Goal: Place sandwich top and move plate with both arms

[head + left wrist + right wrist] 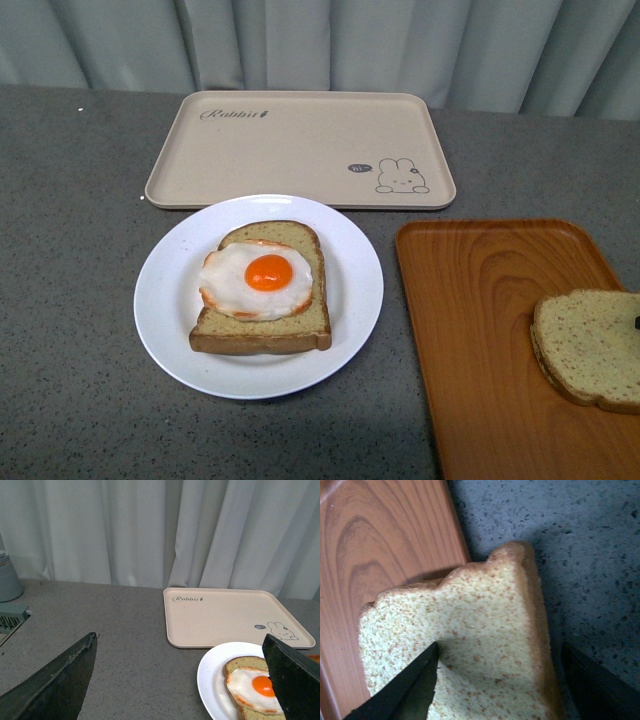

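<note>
Tan, speckled square bread slice (590, 345), brown-crusted and bare, lies near right between the tips of my right tool (500, 652); whether clamped, I cannot tell. My left tool (179, 637) gapes apart.

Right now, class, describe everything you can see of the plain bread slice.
The sandwich top is a roughly square, tan, speckled slice with a brown crust, bare of topping. It lies on the orange tray, one crust edge past the tray's rim over the grey table. The right hand's open fingers straddle it.
</note>
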Motion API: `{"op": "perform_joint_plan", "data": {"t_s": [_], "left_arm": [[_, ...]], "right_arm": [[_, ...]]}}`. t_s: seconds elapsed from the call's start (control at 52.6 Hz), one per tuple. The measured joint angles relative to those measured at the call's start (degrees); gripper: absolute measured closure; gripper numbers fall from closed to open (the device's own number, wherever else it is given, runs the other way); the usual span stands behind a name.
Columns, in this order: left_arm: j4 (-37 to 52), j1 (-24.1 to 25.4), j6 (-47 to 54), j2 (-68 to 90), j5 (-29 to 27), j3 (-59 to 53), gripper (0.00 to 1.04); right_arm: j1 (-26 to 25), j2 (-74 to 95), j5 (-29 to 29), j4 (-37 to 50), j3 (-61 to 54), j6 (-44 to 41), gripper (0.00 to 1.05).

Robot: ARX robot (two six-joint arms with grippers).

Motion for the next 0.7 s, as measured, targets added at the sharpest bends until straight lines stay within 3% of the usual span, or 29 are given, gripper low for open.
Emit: {"op": "perform_joint_plan", "data": {"t_s": [0.476,0.704], "left_arm": [[0.0,0.0,0.0,0.0,0.0,0.0,0.06],[0.0,0.0,0.0,0.0,0.0,0.0,0.06]], "right_arm": [[1.9,-3.6,0.4,-1.4,0.0,-1.5,0.99],[5.8,-11.6,-4.5,-2.2,-0.3,0.3,1.02]]}}
